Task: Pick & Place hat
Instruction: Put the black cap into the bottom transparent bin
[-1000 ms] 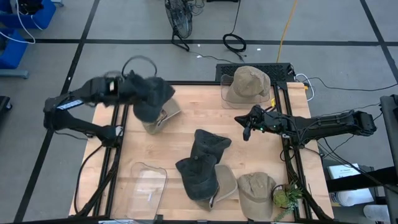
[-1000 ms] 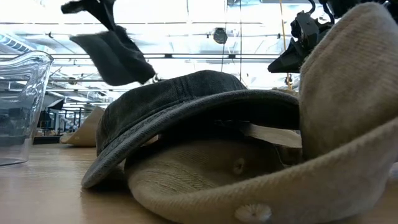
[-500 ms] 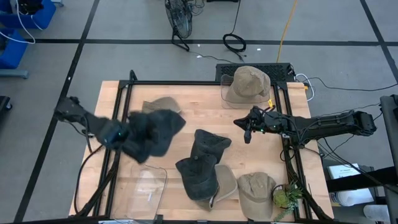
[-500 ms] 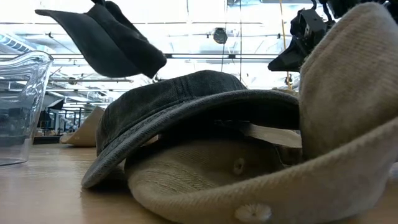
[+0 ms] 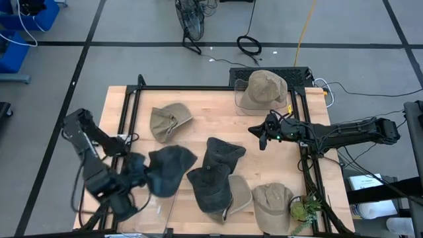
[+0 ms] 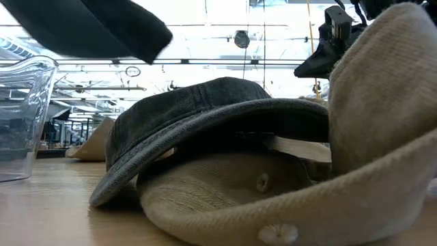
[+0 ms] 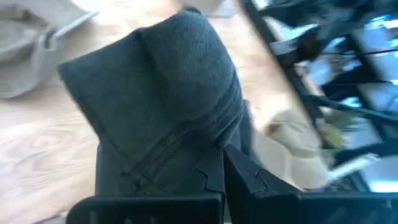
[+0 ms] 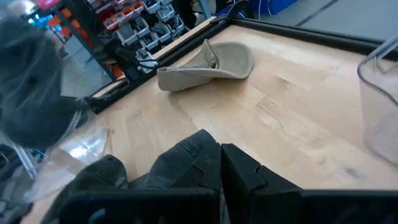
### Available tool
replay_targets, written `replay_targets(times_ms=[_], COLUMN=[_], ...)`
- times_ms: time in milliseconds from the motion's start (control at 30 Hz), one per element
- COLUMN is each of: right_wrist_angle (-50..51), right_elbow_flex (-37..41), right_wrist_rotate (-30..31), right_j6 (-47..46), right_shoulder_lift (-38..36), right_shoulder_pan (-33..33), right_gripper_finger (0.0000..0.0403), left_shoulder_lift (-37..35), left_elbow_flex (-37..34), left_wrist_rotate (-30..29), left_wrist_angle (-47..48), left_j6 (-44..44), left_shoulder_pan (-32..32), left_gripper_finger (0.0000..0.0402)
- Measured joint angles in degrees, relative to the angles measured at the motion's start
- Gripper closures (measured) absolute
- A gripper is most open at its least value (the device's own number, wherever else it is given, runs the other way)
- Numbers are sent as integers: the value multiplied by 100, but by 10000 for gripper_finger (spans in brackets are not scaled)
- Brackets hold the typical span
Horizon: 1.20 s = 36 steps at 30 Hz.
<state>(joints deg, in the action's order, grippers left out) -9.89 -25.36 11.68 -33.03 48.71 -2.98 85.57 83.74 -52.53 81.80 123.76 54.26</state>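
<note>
The left gripper [image 5: 135, 177] is clamped shut on the dark hat [image 5: 168, 169], carrying it above the table's near-left part — the cap hangs off the fingers toward three o'clock in the overhead view, crown and brim spread out that way, while the arm trails back toward nine. In the left wrist view the same hat [image 7: 161, 118] fills the space ahead of the fingers, folded over them with its long axis running away from the wrist. What the next move seems to turn on is the clear container [image 5: 156, 201] on the table: it sits at about five o'clock from the gripper, just beside it and partly under the arm, so the hat already hangs close to its far rim. If that tub is the target, the left arm is plainly the nearer one; the drop would need the cap's bulk shifted toward six o'clock so it clears the rim rather than draping over it. The right gripper [image 5: 262, 136], fingers closed on nothing, waits well apart at about two o'clock from the table's middle. From table height only an edge of the carried hat [image 6: 89, 27] shows, high up, above the dark cap [image 6: 205, 123] lying in the pile.
</note>
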Motion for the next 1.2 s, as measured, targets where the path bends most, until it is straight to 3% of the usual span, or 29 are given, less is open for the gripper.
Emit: replay_targets(times_ms=[433,633,833,1067,1200], right_wrist_angle=[-421,-547,-533,-551,-553], right_elbow_flex=[-2,-2,-2,-2,-2], right_wrist_rotate=[7,21,210,216,219], right_j6=[-722,-831,-831,-831,-829], right_shoulder_lift=[0,0,0,0,0], right_shoulder_pan=[529,866,1036,1035,1035], right_gripper_finger=[403,403,403,403,403], left_shoulder_lift=[217,547,1143,1579,1607], left_elbow_flex=[0,0,0,0,0], left_wrist_rotate=[35,899,1123,2116,2299], left_wrist_angle=[400,645,294,94,44], left_j6=[731,897,935,870,775], left_shoulder_pan=[890,924,868,828,843], left_gripper_finger=[401,401,401,398,387])
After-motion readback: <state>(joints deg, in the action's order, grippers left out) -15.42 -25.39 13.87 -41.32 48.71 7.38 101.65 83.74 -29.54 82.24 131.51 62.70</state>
